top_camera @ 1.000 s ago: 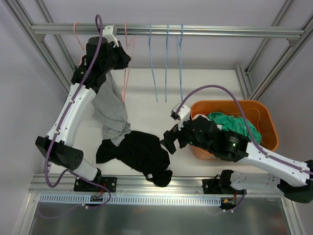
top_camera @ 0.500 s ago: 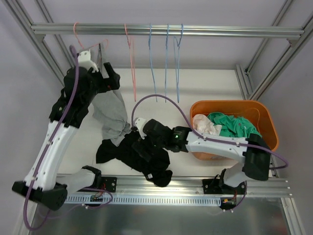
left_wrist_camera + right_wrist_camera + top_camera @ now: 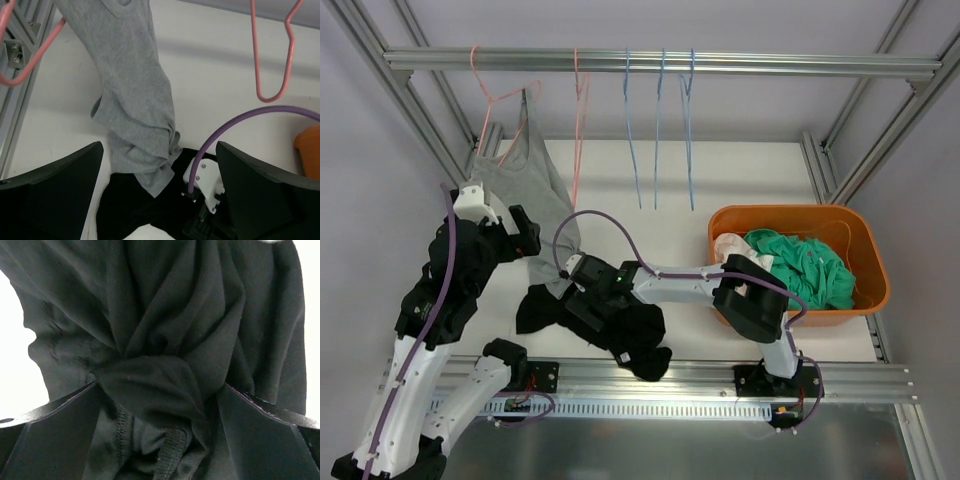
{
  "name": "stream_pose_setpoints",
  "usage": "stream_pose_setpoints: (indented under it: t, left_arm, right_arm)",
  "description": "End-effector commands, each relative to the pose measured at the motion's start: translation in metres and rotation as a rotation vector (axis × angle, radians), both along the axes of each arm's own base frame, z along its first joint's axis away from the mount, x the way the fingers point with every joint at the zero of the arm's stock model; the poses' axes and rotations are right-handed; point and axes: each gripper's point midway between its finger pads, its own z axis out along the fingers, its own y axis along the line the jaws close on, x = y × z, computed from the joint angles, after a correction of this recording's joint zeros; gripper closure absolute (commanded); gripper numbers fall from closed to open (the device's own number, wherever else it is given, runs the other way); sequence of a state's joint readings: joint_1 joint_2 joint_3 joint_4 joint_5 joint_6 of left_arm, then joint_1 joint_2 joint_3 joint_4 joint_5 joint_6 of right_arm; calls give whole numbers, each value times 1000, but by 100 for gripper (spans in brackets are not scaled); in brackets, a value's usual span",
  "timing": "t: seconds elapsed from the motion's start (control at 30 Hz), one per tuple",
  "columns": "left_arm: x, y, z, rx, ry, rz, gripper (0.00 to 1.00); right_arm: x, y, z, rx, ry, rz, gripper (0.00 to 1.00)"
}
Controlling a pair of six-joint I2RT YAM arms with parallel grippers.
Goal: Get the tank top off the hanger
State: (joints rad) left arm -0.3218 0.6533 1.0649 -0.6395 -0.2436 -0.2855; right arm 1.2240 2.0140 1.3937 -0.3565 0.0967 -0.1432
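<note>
Grey tank top (image 3: 523, 182) hangs on pink hanger (image 3: 39, 51); left fingers (image 3: 50, 192) and right fingers (image 3: 47, 440) released.

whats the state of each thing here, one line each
tank top: hanging from the pink hanger, lower end on the black cloth
pink hanger: on the rail, loaded
spare pink hanger: on the rail, bare
blue hangers: bare
black cloth: crumpled on the table
basket: holds clothes
left tool: open, empty
right tool: open over the black cloth
</note>
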Motion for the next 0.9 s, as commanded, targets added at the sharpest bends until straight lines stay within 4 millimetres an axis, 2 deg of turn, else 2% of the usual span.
stream_pose_setpoints:
  t: [0.0,0.07,0.17,0.2,0.23,0.27,0.3,0.37,0.4,0.5,0.53,0.57,0.6,0.63,0.7,0.77,0.83,0.87]
  left_arm:
    - [-17,8,-14,58,5,-14,1]
    - [-22,15,-16,69,-13,5,1]
    - [-25,21,-34,77,6,40,1]
    - [-24,23,-37,69,7,56,1]
    - [-25,25,-39,71,4,69,1]
    - [-25,26,-48,78,18,72,1]
    - [-25,26,-50,77,19,74,1]
    - [-25,29,-57,86,26,88,1]
    - [-26,30,-60,88,29,92,1]
    - [-28,31,-64,87,27,95,1]
    - [-29,32,-63,83,19,98,1]
    - [-30,32,-63,82,15,101,1]
    - [-30,34,-62,81,12,109,1]
    - [-30,35,-61,81,7,115,1]
    - [-30,36,-61,80,5,122,1]
    - [-29,36,-62,82,8,123,1]
    - [-29,36,-62,80,8,124,1]
    - [-29,36,-62,80,8,124,1]
  right_arm:
    - [9,-3,-13,-44,-26,-58,1]
    - [3,-8,-22,-58,9,-72,5]
    - [1,-19,-35,-89,10,-107,59]
    - [4,-15,-26,-48,-7,-117,97]
    - [5,-17,-22,-32,-19,-126,100]
    - [3,-28,-22,-35,-31,-138,100]
    - [6,-22,4,40,-55,-141,100]
    - [3,-24,25,95,-64,-139,100]
    - [1,-26,50,152,-75,-130,100]
    - [-7,-32,85,237,-75,-107,100]
    - [-7,-34,112,302,-94,-107,100]
    - [-8,-37,124,329,-106,-107,100]
    - [-10,-42,134,341,-112,-104,100]
    - [-10,-47,159,390,-138,-97,100]
    - [-11,-60,181,408,-167,-98,100]
    - [-11,-74,219,467,-221,-96,100]
    - [-12,-85,243,508,-254,-97,100]
    - [-12,-90,262,542,-279,-91,100]
